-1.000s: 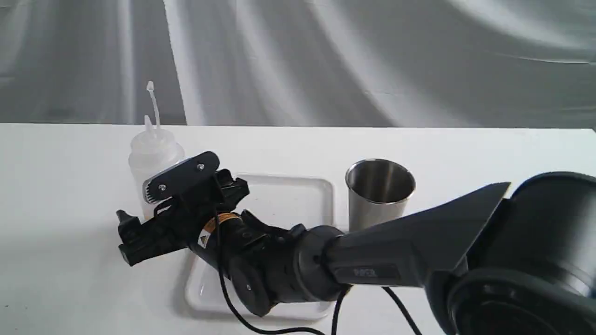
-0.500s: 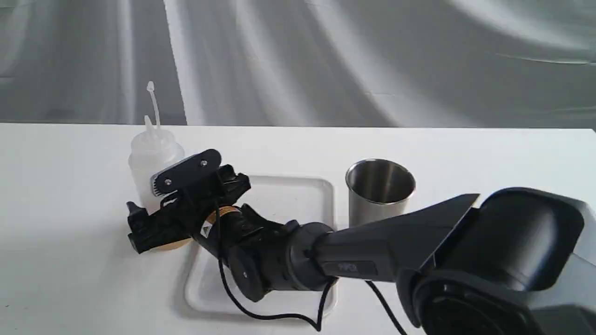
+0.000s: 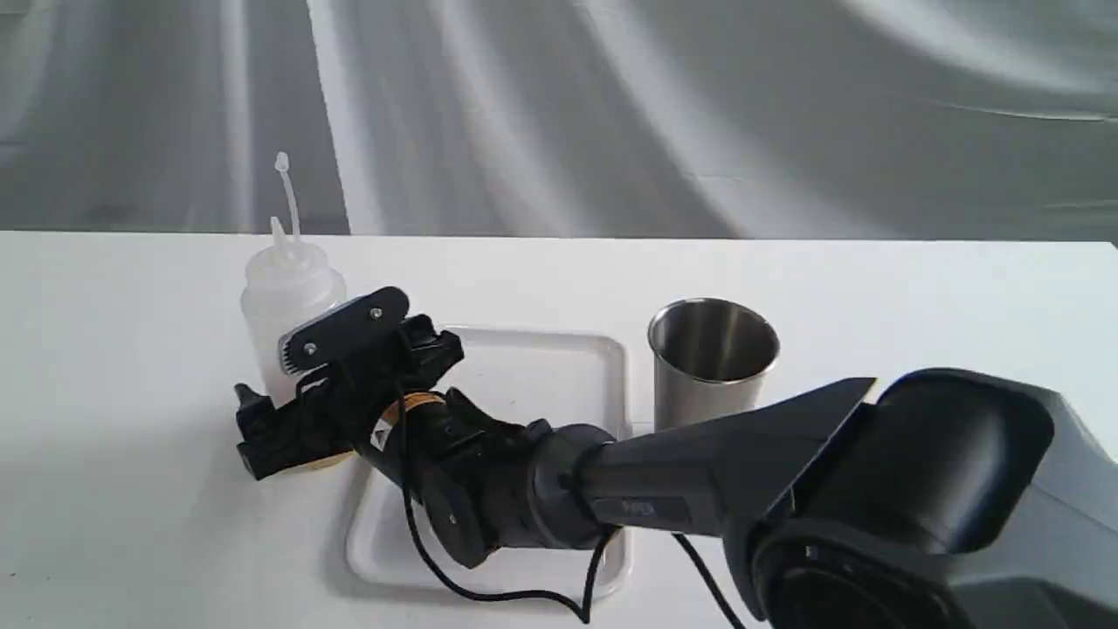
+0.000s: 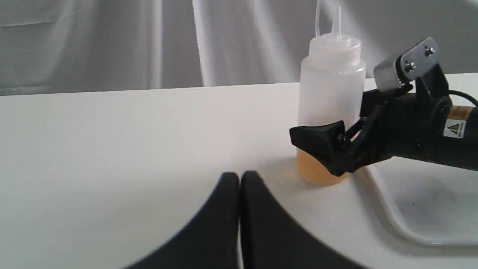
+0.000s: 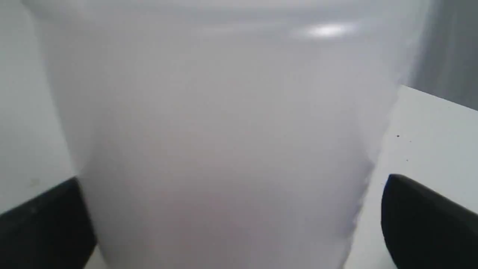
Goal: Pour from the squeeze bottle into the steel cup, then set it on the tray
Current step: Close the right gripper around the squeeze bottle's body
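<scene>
The squeeze bottle stands upright on the white table just left of the tray, with amber liquid at its base. My right gripper reaches across the tray and is open, one finger on each side of the bottle's lower body. In the right wrist view the bottle fills the frame; a gap shows beside one finger. The steel cup stands upright right of the tray. My left gripper is shut and empty, well above the table and away from the bottle.
The right arm's black forearm and a loose cable lie over the tray. A grey curtain hangs behind the table's far edge. Bare white table extends left of the bottle.
The right gripper has shifted slightly right and closer around the bottle, and the arm's elbow has dropped lower. Bottle, cup and tray have not moved.
</scene>
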Robot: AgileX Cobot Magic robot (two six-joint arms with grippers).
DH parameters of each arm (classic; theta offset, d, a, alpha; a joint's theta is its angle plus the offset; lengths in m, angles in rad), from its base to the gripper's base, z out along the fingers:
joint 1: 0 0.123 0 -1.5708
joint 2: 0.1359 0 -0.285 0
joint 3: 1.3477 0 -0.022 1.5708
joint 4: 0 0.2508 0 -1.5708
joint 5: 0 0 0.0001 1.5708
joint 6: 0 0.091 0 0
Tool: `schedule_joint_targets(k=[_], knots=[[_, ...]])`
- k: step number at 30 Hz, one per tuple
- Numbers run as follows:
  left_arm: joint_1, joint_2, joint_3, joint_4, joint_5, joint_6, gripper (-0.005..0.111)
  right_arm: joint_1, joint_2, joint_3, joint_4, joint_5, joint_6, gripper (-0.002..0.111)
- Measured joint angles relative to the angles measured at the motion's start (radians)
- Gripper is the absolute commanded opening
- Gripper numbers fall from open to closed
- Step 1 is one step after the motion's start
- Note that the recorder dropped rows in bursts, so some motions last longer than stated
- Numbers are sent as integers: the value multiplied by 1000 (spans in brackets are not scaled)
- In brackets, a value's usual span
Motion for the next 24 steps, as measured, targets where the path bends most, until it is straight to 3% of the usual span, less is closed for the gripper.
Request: schedule_joint_targets(k=[8, 12, 16, 22, 24], knots=[[0, 0, 0, 0, 0, 0, 0, 0, 17, -51, -4, 9, 0, 104], [0, 0, 0, 0, 0, 0, 0, 0, 26, -62, -4, 14, 0, 94], [0, 0, 0, 0, 0, 0, 0, 0, 30, -62, -23, 21, -4, 67], [0, 0, 0, 0, 0, 0, 0, 0, 30, -62, -30, 21, -37, 9], [0, 0, 0, 0, 0, 0, 0, 0, 30, -62, -32, 21, -38, 0]])
